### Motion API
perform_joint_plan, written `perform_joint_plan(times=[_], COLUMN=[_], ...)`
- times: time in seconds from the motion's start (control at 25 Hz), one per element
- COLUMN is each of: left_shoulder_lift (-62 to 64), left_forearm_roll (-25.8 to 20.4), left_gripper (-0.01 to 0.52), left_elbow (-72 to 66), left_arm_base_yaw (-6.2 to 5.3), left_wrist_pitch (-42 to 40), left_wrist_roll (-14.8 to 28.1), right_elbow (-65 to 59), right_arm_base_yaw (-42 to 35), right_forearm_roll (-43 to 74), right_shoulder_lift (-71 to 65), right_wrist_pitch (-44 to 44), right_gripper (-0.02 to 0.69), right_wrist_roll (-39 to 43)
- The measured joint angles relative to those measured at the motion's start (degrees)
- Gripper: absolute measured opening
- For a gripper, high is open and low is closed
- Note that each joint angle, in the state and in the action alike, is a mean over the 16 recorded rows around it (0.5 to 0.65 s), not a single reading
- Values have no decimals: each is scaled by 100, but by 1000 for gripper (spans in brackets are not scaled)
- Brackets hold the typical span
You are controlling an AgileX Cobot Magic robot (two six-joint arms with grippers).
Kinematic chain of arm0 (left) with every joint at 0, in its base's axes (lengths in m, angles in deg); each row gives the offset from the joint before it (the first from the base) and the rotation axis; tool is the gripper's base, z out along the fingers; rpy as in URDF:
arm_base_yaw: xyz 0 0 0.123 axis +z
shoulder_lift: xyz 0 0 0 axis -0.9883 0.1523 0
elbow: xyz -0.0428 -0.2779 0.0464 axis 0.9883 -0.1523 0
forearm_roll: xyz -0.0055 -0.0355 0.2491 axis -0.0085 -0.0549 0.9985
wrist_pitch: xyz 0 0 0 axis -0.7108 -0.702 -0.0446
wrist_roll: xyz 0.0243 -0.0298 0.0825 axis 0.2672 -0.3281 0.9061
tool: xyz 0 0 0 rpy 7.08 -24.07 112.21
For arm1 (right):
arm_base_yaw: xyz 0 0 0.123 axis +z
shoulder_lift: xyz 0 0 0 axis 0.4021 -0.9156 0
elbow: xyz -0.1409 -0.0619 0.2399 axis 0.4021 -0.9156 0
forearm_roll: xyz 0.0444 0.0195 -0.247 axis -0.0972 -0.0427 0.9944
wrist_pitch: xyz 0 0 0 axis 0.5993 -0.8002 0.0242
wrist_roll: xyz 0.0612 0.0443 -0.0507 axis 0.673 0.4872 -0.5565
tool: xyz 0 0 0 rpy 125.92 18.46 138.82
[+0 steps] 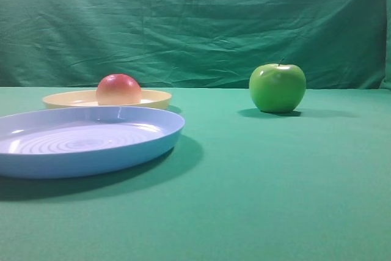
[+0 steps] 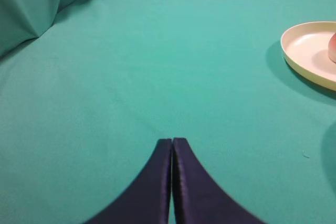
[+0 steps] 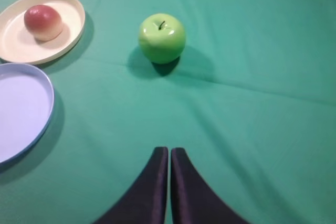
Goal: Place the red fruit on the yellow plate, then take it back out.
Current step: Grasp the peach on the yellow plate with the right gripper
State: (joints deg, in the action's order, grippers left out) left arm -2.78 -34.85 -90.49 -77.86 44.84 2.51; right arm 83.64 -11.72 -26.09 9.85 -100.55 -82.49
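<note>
So the right hand (image 3: pixel 169 153) has its two dark fingers pressed flat together with nothing between them, hanging over bare green cloth, and the left hand (image 2: pixel 172 144) is the same deal, clenched and empty, parked above its own patch of cloth. From the right hand the red fruit (image 3: pixel 43 22) lies up and well off to the left, sitting inside the yellow plate (image 3: pixel 73 30) roughly in its middle, so I'd say the placing half is done and what's left is lifting it back out. The fruit is round, no long axis to line up with, so approach angle hardly matters, top-down looks fine. Which arm is nearer is hard to call: the left wrist view only catches the plate at its right edge with a sliver of fruit (image 2: pixel 333 48), well away from that hand too. On the way from the right hand you've got the green apple (image 3: pixel 161 38) off to the right of the plate and the blue plate (image 3: pixel 47 103) just below it, both apart from the fruit. The desk (image 3: pixel 252 108) is covered in slightly wrinkled green cloth, with a green curtain (image 1: pixel 195 22) behind, loads of open room around
</note>
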Motion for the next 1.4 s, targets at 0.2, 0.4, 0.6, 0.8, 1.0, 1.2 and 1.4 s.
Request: perform_joint_plan(times=[0.2,0.4,0.6,0.8,1.0,1.2,1.4], left_shoulder_lift=[0,0,0,0,0,0,0], left_forearm_roll=[0,0,0,0,0,0,0], left_gripper=[0,0,0,0,0,0,0], left_elbow=[0,0,0,0,0,0,0], left_arm_base_yaw=[0,0,0,0,0,0,0], left_wrist_pitch=[0,0,0,0,0,0,0], left_wrist_roll=[0,0,0,0,0,0,0], right_elbow=[482,735,1157,2005,3227,4520,5653], right_arm_base_yaw=[4,12,119,446,958,1574,2137], right_forearm_roll=[-441,-895,-1326,-1509,-1486,-1310,-1145], right_shoulder_lift=[-989,-1859,-2800,-3928,-5156,-6310,-7314], right_wrist_pitch=[-90,187,473,536,336,142,91], right_gripper=[0,0,0,0,0,0,0], right_wrist_roll=[-365,-750,-1233,-1714,-2029,-2067,-2075])
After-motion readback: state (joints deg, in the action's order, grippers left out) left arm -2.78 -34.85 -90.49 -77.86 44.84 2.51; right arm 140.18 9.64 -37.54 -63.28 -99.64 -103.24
